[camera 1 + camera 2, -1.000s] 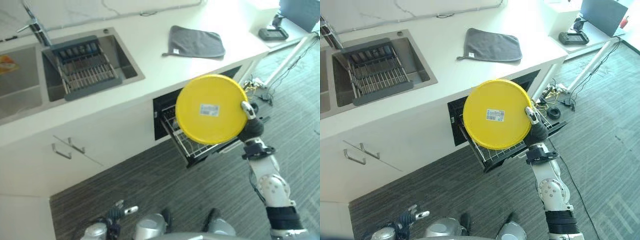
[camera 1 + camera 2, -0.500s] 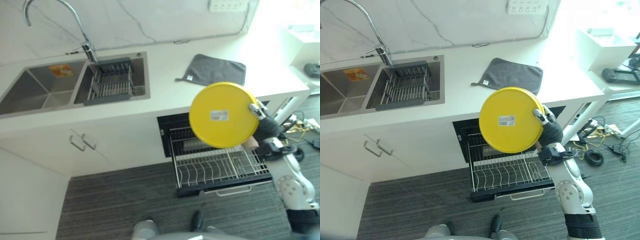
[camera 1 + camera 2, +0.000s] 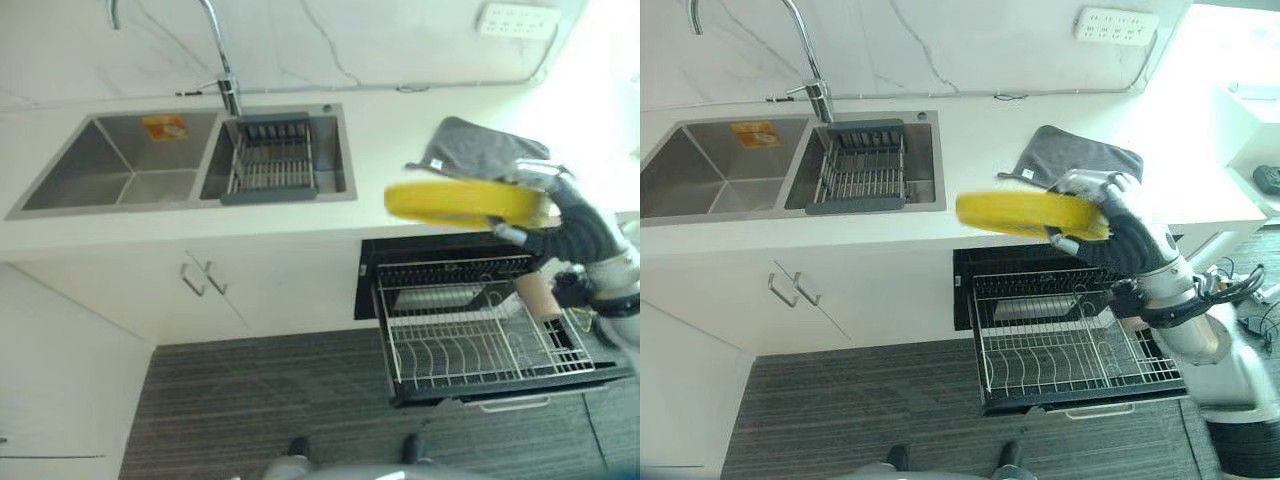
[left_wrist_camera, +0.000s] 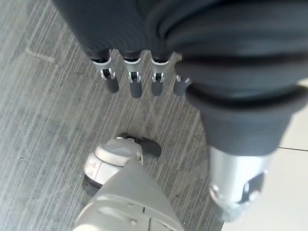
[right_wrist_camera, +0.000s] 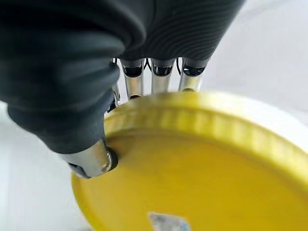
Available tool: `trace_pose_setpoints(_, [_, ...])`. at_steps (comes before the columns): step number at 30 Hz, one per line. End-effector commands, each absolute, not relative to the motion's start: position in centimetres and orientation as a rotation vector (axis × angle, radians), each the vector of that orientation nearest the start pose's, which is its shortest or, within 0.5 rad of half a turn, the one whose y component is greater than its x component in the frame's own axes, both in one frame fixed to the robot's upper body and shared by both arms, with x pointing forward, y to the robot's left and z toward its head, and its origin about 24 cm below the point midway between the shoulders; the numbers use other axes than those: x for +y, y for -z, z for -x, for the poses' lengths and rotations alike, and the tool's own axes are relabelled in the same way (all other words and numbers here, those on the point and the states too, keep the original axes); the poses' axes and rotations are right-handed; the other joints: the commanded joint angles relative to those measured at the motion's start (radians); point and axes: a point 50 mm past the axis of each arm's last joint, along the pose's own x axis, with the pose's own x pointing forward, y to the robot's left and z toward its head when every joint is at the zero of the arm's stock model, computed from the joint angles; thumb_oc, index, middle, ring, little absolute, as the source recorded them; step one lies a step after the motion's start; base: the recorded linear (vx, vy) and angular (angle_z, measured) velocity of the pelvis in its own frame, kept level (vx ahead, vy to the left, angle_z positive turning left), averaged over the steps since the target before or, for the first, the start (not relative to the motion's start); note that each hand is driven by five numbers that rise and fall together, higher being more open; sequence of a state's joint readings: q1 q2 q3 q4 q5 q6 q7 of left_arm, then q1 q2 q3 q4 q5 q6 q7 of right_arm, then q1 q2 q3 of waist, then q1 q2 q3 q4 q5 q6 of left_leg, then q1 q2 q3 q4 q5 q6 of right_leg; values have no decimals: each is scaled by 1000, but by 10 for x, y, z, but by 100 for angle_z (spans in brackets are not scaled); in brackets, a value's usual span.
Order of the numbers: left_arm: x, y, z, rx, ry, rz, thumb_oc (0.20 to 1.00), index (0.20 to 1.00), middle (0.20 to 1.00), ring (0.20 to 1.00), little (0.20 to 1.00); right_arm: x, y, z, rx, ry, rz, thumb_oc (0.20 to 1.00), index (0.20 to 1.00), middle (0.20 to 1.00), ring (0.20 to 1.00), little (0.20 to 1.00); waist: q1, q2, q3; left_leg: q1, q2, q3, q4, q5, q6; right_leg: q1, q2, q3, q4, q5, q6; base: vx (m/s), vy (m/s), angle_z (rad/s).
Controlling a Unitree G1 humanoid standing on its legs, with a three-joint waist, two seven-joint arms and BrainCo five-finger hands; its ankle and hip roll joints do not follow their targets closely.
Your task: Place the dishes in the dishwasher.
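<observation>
Yellow plate (image 3: 1032,214) is gripped at its rim by the right robot hand (image 3: 1118,232), held steeply tilted above the dishwasher rack (image 3: 1070,355). Left robot hand (image 4: 144,72) is relaxed, empty, over floor.

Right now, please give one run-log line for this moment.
right hand: grips yellow plate, steeply tilted | dishwasher rack: pulled out | left hand: idle

Yellow plate (image 5: 202,168) cut off by the right wrist view's edge; right hand (image 5: 103,159) fingers pass behind its rim (fingertips hidden).
</observation>
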State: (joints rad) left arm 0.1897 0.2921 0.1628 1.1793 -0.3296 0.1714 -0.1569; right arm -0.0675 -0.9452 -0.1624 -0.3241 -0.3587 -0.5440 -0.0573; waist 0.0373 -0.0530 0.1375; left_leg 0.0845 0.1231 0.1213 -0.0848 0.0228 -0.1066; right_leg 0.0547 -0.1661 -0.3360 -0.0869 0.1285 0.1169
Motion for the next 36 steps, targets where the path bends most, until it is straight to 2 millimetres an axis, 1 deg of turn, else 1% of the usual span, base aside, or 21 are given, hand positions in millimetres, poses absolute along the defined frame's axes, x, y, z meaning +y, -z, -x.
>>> trace_pose_setpoints(1, [269, 161, -11, 1431, -369, 199, 1000, 1000, 1000, 1000, 1000, -202, -235, -209, -1174, -152, 1303, 200, 200, 200, 200, 200, 37, 34, -15, -3, 90, 1, -2, -49, -30, 22, -58, 26, 68, -149, 102, 0, 0, 0])
trace_pose_setpoints(2, [273, 159, -12, 1424, -369, 192, 1000, 1000, 1000, 1000, 1000, -199, -231, -209, -1198, -197, 1405, 200, 200, 200, 200, 200, 43, 31, -17, -5, 90, -3, -2, -50, -31, 28, -56, 24, 60, -149, 103, -22, -22, -4])
trace_pose_setpoints(5, [280, 156, -13, 1407, -383, 177, 1000, 1000, 1000, 1000, 1000, -200, -224, -210, -1166, -289, 1497, 200, 200, 200, 200, 200, 51, 24, -19, -8, 91, -7, -2, -49, -32, 40, -51, 19, 50, -150, 105, -7, -7, -1])
trace_pose_setpoints(8, [286, 154, -12, 1402, -396, 166, 1000, 1000, 1000, 1000, 1000, -201, -217, -210, -1142, -370, 1534, 200, 200, 200, 200, 200, 56, 19, -20, -13, 90, -12, -2, -48, -33, 48, -48, 16, 42, -149, 106, -11, -2, 0])
trace_pose_setpoints(9, [289, 153, -11, 1402, -402, 163, 1000, 1000, 1000, 1000, 1000, -203, -211, -211, -1123, -402, 1546, 200, 200, 200, 200, 200, 59, 18, -21, -15, 90, -13, -2, -48, -34, 51, -47, 13, 37, -149, 106, 0, 0, 0])
trace_pose_setpoints(11, [292, 152, -10, 1402, -409, 162, 1000, 1000, 1000, 1000, 1000, -205, -206, -212, -1093, -424, 1553, 200, 200, 200, 200, 200, 60, 17, -21, -17, 89, -15, -2, -48, -35, 54, -45, 12, 32, -147, 106, 0, 0, 0])
trace_pose_setpoints(14, [294, 151, -7, 1405, -413, 160, 1000, 1000, 1000, 1000, 1000, -211, -195, -218, -1039, -430, 1568, 200, 200, 200, 200, 200, 63, 16, -19, -20, 87, -18, -2, -47, -35, 58, -42, 12, 26, -147, 105, -19, 6, 2])
trace_pose_setpoints(19, [296, 150, -10, 1399, -419, 154, 1000, 1000, 1000, 1000, 1000, -227, -174, -227, -937, -430, 1598, 200, 200, 200, 200, 200, 74, 16, -9, -28, 86, -22, -2, -44, -35, 60, -37, 1, 20, -144, 107, -21, -3, 5])
trace_pose_setpoints(20, [297, 149, -10, 1401, -420, 147, 1000, 1000, 1000, 1000, 1000, -231, -170, -231, -907, -402, 1605, 200, 200, 200, 200, 200, 81, 16, -5, -27, 84, -26, -2, -44, -33, 62, -37, -4, 26, -147, 106, 0, 0, 0])
trace_pose_setpoints(23, [298, 148, -7, 1404, -428, 136, 1000, 1000, 1000, 1000, 1000, -244, -167, -238, -842, -296, 1592, 200, 200, 200, 200, 200, 90, 19, 4, -20, 75, -44, -2, -41, -23, 62, -35, -8, 70, -173, 97, 72, -11, -1])
trace_pose_setpoints(24, [300, 147, -8, 1404, -428, 128, 1000, 1000, 1000, 1000, 1000, -249, -165, -239, -821, -264, 1593, 200, 200, 200, 200, 200, 95, 21, 14, -25, 71, -58, 16, -42, -18, 54, -36, -5, 110, -193, 90, 20, -6, 5])
trace_pose_setpoints(25, [303, 146, -11, 1400, -427, 122, 1000, 1000, 1000, 1000, 1000, -252, -165, -241, -812, -227, 1598, 200, 200, 200, 200, 200, 100, 24, 36, -57, 63, -85, 84, -58, -10, 29, -36, 4, 181, -225, 73, -35, 5, 9])
trace_pose_setpoints(27, [305, 145, -16, 1389, -421, 118, 1000, 1000, 1000, 1000, 1000, -255, -167, -243, -817, -193, 1609, 200, 200, 200, 200, 200, 98, 28, 66, -117, 57, -114, 186, -82, -8, -25, -44, 11, 266, -251, 58, -142, -16, 14])
trace_pose_setpoints(28, [308, 142, -25, 1361, -437, 144, 1000, 1000, 1000, 1000, 1000, -258, -171, -252, -843, -149, 1634, 200, 200, 200, 200, 200, 97, 35, 123, -199, 52, -132, 310, -122, -10, -93, -58, 35, 331, -274, 43, -216, -44, 11])
trace_pose_setpoints(30, [307, 142, -31, 1342, -458, 186, 1000, 1000, 1000, 1000, 1000, -258, -178, -259, -868, -127, 1648, 200, 200, 200, 200, 200, 98, 44, 148, -233, 54, -129, 350, -137, -12, -126, -66, 40, 360, -287, 36, -222, 6, -7])
trace_pose_setpoints(32, [305, 142, -33, 1337, -431, 196, 1000, 1000, 1000, 1000, 1000, -259, -187, -266, -886, -95, 1659, 200, 200, 200, 200, 200, 105, 55, 174, -271, 55, -126, 394, -149, -11, -174, -86, 36, 411, -294, 27, -194, 68, -13])
trace_pose_setpoints(36, [302, 143, -34, 1319, -425, 217, 1000, 1000, 1000, 1000, 1000, -264, -194, -277, -891, -67, 1695, 200, 200, 200, 200, 200, 112, 71, 211, -326, 44, -120, 480, -189, -2, -233, -113, 46, 488, -310, 20, -86, 53, -14])
